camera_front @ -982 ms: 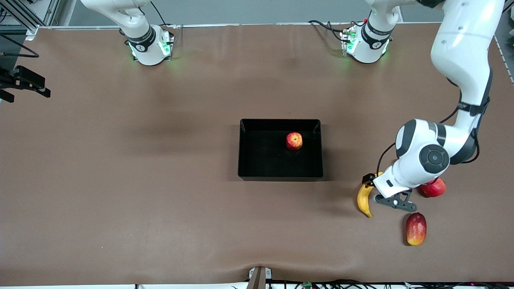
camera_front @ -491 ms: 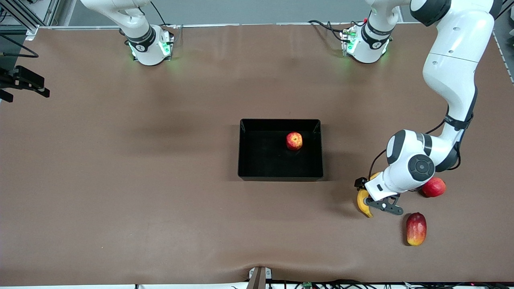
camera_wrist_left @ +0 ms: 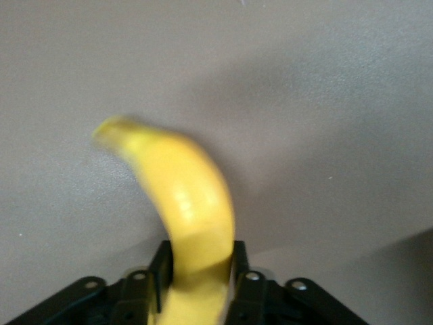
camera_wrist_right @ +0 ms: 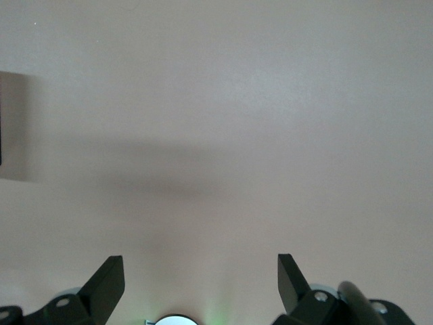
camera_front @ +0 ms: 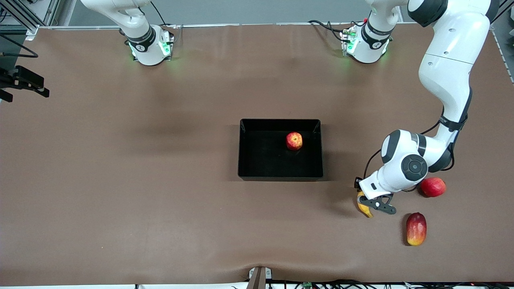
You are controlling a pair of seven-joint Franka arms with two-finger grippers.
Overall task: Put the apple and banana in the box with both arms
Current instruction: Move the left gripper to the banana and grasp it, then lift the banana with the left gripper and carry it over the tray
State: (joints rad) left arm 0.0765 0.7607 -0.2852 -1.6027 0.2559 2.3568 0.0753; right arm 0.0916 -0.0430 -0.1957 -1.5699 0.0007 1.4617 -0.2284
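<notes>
I've got the left hand [camera_wrist_left: 200, 284] clamped on the banana [camera_wrist_left: 181, 203], long axis pointing out past the fingers; box [camera_front: 247, 173] lies toward the right arm's end. Right hand [camera_wrist_right: 201, 279] wide open, waiting.

Brown table [camera_front: 160, 160] with box [camera_front: 241, 148], four fruits [camera_front: 432, 187]

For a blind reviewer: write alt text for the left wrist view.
The left gripper is shut on the banana, its fingers pressing either side of the yellow fruit. The banana curves away over the bare brown table.
</notes>
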